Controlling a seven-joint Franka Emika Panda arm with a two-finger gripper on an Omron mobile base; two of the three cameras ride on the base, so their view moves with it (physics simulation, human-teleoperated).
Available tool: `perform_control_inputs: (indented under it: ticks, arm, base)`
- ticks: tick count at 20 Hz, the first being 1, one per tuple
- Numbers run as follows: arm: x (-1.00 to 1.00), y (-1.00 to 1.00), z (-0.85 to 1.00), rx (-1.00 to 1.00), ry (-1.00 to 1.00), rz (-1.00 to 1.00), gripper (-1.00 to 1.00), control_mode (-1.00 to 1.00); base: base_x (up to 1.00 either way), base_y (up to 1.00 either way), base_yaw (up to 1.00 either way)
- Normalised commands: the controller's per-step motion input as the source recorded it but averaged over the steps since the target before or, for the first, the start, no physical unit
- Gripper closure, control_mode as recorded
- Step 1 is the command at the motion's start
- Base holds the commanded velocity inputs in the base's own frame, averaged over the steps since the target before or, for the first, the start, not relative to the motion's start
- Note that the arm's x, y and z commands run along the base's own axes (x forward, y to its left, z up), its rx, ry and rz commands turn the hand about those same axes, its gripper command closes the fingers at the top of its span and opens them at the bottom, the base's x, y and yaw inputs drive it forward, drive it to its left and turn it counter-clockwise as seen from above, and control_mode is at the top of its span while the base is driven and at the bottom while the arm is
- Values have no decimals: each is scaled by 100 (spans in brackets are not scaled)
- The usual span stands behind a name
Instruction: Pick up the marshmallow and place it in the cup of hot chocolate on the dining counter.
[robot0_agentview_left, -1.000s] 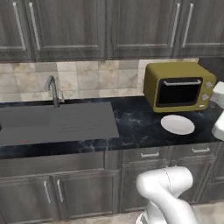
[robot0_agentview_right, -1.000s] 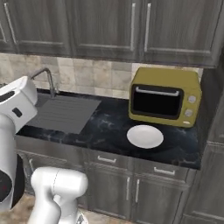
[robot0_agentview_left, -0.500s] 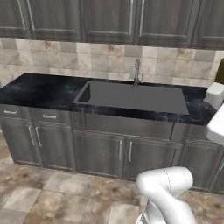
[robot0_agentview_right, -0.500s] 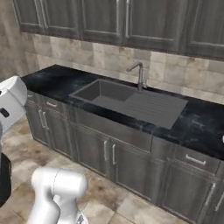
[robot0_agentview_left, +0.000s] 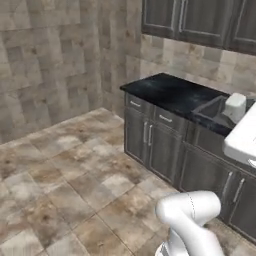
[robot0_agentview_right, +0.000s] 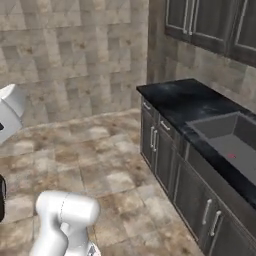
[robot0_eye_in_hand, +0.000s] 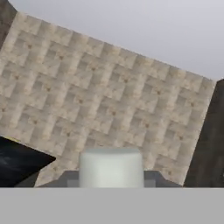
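In the hand view a pale, soft-edged block, the marshmallow (robot0_eye_in_hand: 111, 167), sits at the bottom centre of the frame between the dark finger tips of the end effector (robot0_eye_in_hand: 111, 178), whose jaws are closed on it; behind it runs a tilted wall of beige tile (robot0_eye_in_hand: 109, 96), with a black slab at the lower left and a dark panel at the right edge. So the pick looks done, and the step in hand is the carry, with the base crossing the room towards the place where the drink stands. In the left base view a black marble bench (robot0_agentview_left: 172, 92) over grey cabinets (robot0_agentview_left: 155, 137) runs through the right half of the frame, with a sink basin (robot0_agentview_left: 215, 111) at its right end and open stone floor (robot0_agentview_left: 65, 180) across the left and bottom. The right base view gives the same bench (robot0_agentview_right: 185, 100) and sink (robot0_agentview_right: 227, 142) at the right of the frame, and tiled wall across the upper left. The cup of hot chocolate is not to be found in these views, but a corner of the dining counter shows at the lower left of the hand view. The next move, as I judge it, calls for driving on to that counter, keeping the grip steady on the soft piece, then bringing it over the mug's mouth before letting go.
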Motion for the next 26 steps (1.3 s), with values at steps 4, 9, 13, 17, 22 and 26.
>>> perform_control_inputs:
  ticks: [4, 9, 13, 17, 22, 26]
  arm:
    - [0, 0, 0, 0, 0, 0, 100, 100]
    - [0, 0, 0, 0, 0, 0, 100, 100]
    - [0, 0, 0, 0, 0, 0, 100, 100]
    - [0, 0, 0, 0, 0, 0, 100, 100]
    - [0, 0, 0, 0, 0, 0, 100, 100]
    - [0, 0, 0, 0, 0, 0, 100, 100]
  base:
    - [0, 0, 100]
    - [0, 0, 100]
    - [0, 0, 100]
    - [0, 1, 100]
    - [3, -53, 68]
    - [5, -100, 43]
